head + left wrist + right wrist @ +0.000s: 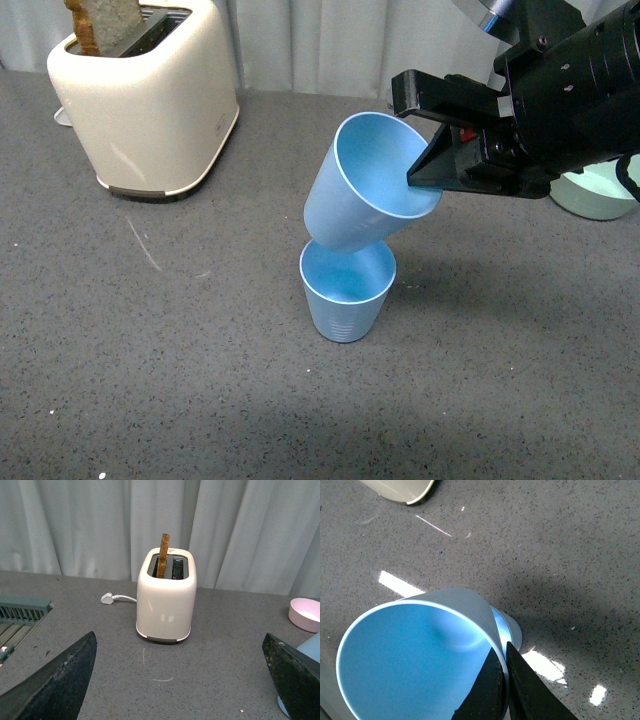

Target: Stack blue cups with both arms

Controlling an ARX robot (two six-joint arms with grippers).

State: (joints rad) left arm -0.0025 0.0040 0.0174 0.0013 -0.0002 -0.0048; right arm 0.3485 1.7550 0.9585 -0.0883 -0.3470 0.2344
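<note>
One blue cup (345, 295) stands upright on the grey table near the middle. My right gripper (425, 175) is shut on the rim of the second blue cup (365, 190), one finger inside and one outside. It holds that cup tilted, its base just over the standing cup's mouth. In the right wrist view the held cup (415, 655) fills the lower left of the frame and the standing cup's rim (512, 630) peeks out behind it. My left gripper (182, 680) is open and empty over bare table, facing the toaster; a sliver of blue cup (310, 647) shows past one finger.
A cream toaster (150, 95) with a slice of toast stands at the back left; it also shows in the left wrist view (166, 600). A green bowl (600, 190) sits behind my right arm. A pink bowl (306, 614) and a grey rack (20, 612) show in the left wrist view.
</note>
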